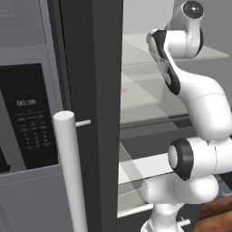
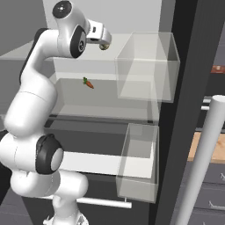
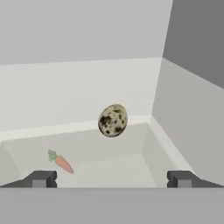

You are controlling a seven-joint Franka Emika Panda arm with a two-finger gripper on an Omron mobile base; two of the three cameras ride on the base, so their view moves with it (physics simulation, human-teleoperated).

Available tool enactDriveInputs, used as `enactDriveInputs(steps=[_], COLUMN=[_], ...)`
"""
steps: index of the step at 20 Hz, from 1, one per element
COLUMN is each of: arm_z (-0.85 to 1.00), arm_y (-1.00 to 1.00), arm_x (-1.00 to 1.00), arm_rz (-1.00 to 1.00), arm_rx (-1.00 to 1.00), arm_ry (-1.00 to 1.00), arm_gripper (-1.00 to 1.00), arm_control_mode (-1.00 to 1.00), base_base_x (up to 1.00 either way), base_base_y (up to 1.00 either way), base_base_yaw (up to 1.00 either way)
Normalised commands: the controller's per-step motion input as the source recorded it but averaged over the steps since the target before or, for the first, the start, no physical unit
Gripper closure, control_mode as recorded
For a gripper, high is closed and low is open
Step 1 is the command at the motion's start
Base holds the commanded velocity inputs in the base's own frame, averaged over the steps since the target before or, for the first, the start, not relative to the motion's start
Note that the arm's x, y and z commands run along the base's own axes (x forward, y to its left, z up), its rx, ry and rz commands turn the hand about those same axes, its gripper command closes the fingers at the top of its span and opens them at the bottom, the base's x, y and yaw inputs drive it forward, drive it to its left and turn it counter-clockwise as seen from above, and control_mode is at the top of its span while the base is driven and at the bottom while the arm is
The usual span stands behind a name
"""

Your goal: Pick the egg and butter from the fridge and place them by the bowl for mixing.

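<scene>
I'm looking into a rendered kitchen: an open dark grey fridge (image 2: 189, 66) with glass shelves (image 2: 110, 94) and clear bins (image 2: 147, 66), a carrot (image 2: 88, 83) inside, a long silver bar handle (image 1: 70, 172), and a black display panel (image 1: 29, 118)

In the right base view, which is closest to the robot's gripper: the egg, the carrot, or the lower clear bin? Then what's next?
1. Egg: right at the open gripper, on the upper shelf.
2. Carrot: one shelf down, slightly left.
3. Lower clear bin: farthest, low on the right.
</scene>
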Motion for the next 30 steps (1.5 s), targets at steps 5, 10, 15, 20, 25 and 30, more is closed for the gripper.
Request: enactDriveInputs(steps=[5, 10, 15, 20, 25, 30], arm_z=[-0.09, -0.05, -0.05, -0.10, -0.05, -0.03], arm_y=[-0.06, -0.04, -0.02, 0.00, -0.03, -0.02], arm_x=[0.41, 0.38, 0.48, 0.45, 0.35, 0.04], arm_rz=[0.00, 0.00, 0.00, 0.00, 0.00, 0.00], arm_rx=[0.00, 0.00, 0.00, 0.00, 0.00, 0.00], arm_ry=[0.05, 0.05, 0.05, 0.03, 0.00, 0.00], arm_gripper=[-1.00, -1.00, -1.00, -1.00, -1.00, -1.00], arm_control_mode=[-1.00, -1.00, -1.00, -1.00, -1.00, -1.00], base_base_x=[0.00, 0.00, 0.00, 0.00, 0.00, 0.00], base_base_y=[0.00, 0.00, 0.00, 0.00, 0.00, 0.00], base_base_yaw=[0.00, 0.00, 0.00, 0.00, 0.00, 0.00])
